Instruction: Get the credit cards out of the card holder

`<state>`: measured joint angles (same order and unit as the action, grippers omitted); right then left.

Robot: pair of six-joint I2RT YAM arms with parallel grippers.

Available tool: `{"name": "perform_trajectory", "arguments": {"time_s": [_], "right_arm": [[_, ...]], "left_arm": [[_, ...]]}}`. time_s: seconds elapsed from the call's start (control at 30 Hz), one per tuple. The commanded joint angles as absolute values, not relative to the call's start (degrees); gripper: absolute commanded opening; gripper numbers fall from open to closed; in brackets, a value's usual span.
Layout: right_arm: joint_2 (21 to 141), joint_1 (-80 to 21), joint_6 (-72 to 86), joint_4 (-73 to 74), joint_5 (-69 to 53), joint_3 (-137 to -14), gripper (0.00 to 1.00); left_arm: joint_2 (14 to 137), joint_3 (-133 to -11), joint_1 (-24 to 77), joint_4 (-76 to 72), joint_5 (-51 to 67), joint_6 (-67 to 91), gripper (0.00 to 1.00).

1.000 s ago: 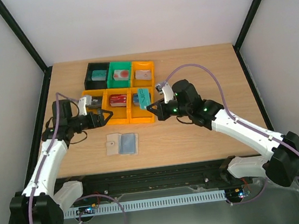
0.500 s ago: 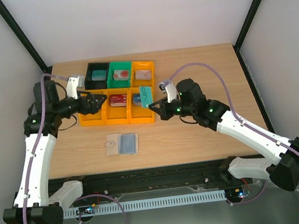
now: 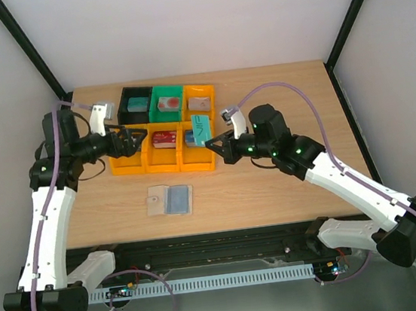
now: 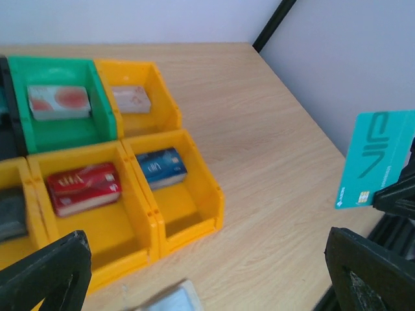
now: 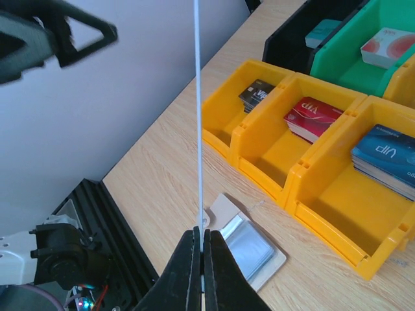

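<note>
The counter [image 3: 277,101] is pale wood grain, matt. The orange bins [image 4: 188,232] are smooth, faintly glossy plastic. The teal card [image 4: 376,159] is thin, sheeny plastic; my right pincer [image 5: 201,234] looks matt black.

— What sits on the wooden table [image 3: 278,109]?
— Toward its far-left corner, a black bin [image 3: 125,114], a green bin [image 3: 167,116] and an orange bin [image 3: 200,115] stand in a row. Three more orange bins [image 3: 162,162] touch them on the near side.
— Anything else?
— The card holder [image 3: 171,200] lies open and flat close to the near edge, left of centre, apart from the bins.
</note>
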<state>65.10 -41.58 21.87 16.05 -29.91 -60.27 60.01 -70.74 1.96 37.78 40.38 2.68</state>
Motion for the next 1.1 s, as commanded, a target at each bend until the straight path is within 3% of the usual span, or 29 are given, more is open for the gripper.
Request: {"name": "perform_trajectory", "arguments": {"time_s": [0.0, 0.37, 0.53, 0.77, 0.87, 1.07], "right_arm": [[62.76, -41.60, 21.00, 17.22, -29.62, -62.25, 0.02], [60.95, -41.60, 21.61, 12.20, -35.87, -63.57, 0.02], [60.71, -41.62, 21.49, 12.91, -35.68, -63.46, 0.02], [61.60, -41.68, 21.95, 12.87, -40.53, -62.45, 0.02], [62.58, -41.89, 22.24, 12.01, -43.02, -62.12, 0.02], [64.13, -43.99, 22.97, 8.89, -47.14, -62.08, 0.02]], "left_arm": [[58.85, -65.49, 2.40, 35.76, 44.10, 10.58, 0.99], [62.78, -70.95, 2.37, 32.37, 37.57, 12.81, 0.99], [60.20, -73.27, 3.17, 29.06, 32.66, 3.15, 0.99], [45.10, -58.80, 9.65, 12.88, 13.42, -43.68, 0.99], [37.50, -51.68, 10.72, 0.02, 18.88, -60.38, 0.99], [30.50, -41.72, 11.67, -14.33, 43.15, -98.17, 0.99]]}}
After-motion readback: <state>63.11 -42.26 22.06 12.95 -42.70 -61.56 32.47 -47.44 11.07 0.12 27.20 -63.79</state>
